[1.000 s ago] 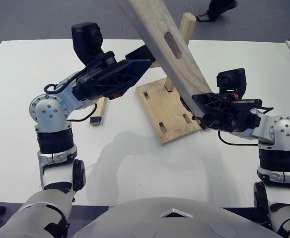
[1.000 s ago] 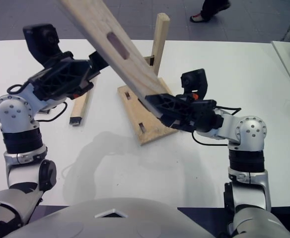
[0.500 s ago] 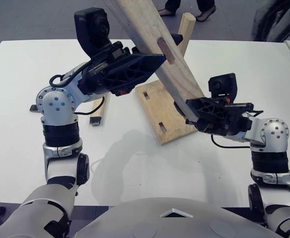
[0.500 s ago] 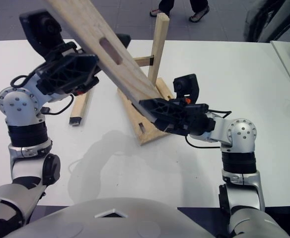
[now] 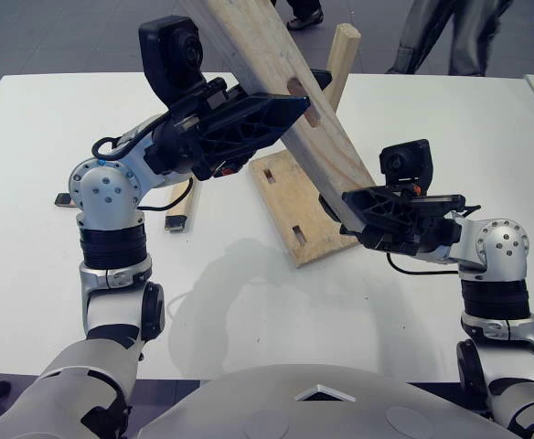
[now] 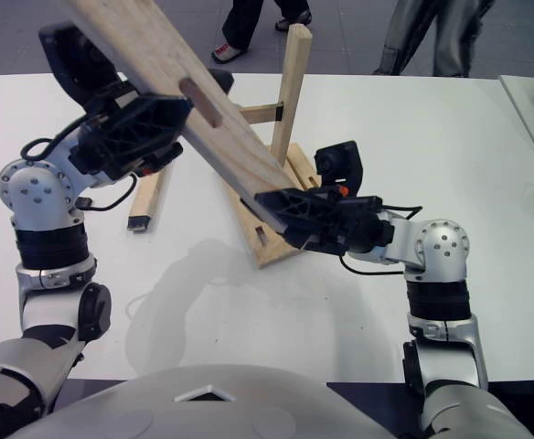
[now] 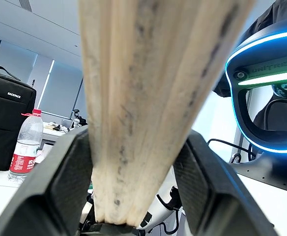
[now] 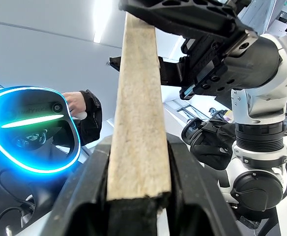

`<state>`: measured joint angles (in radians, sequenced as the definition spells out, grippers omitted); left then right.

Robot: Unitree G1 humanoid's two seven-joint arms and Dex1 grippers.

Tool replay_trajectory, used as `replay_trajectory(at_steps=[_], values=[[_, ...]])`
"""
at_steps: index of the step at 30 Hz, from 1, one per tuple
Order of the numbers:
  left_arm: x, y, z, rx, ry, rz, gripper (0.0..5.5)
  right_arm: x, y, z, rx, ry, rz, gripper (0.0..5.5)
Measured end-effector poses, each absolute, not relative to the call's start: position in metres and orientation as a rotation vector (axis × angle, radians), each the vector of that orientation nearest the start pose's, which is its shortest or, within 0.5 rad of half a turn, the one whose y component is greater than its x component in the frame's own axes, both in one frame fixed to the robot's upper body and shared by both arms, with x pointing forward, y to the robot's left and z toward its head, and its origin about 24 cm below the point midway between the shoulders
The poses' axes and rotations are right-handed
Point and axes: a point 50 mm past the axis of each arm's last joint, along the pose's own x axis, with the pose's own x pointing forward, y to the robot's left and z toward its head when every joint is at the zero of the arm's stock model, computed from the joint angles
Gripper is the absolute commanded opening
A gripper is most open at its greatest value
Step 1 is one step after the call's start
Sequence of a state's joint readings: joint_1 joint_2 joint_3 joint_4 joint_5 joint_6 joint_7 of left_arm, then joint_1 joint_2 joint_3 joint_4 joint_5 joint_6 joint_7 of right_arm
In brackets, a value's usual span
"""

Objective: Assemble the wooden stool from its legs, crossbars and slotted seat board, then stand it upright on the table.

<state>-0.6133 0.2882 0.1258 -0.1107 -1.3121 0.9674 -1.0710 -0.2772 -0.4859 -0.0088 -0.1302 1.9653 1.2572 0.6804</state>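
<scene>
A long wooden leg (image 5: 326, 151) slants in the air from the upper left down to the right, above the table. My left gripper (image 5: 281, 99) is shut on its middle, beside a dark mortise slot (image 5: 301, 99); its fingers (image 7: 67, 179) press both faces of the leg (image 7: 133, 98). My right gripper (image 5: 347, 206) is shut on the leg's lower end (image 8: 138, 113). Under it the slotted seat board (image 5: 285, 203) lies flat, with another leg (image 5: 342, 53) standing in it and a crossbar (image 6: 260, 112) sticking out sideways.
A loose wooden piece (image 5: 183, 203) lies on the white table (image 5: 38, 137) left of the seat board, under my left arm. A small dark object (image 5: 62, 198) lies at the table's left. There is free tabletop in front of the board.
My left arm has risen and its gripper has shifted right along the slanted leg. My right gripper has moved slightly left with the leg's lower end.
</scene>
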Motion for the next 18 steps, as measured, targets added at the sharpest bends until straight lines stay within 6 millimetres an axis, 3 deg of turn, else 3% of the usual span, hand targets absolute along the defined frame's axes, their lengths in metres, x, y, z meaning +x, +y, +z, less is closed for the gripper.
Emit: replay_trajectory(at_steps=[7,14,18], values=[[0.266,0.126,0.223,-0.823,-0.2,-1.801,2.2,0.211,-0.135,0.157,1.284,0.457,1.671,2.68],[0.282,0.169,0.223,-0.618,-0.253,-1.486,2.2,0.208,-0.161,0.149,1.197,0.472,1.398,3.79],[0.284,0.188,0.193,-0.411,-0.156,-1.279,2.19,0.214,-0.177,0.142,1.094,0.437,1.162,4.36]])
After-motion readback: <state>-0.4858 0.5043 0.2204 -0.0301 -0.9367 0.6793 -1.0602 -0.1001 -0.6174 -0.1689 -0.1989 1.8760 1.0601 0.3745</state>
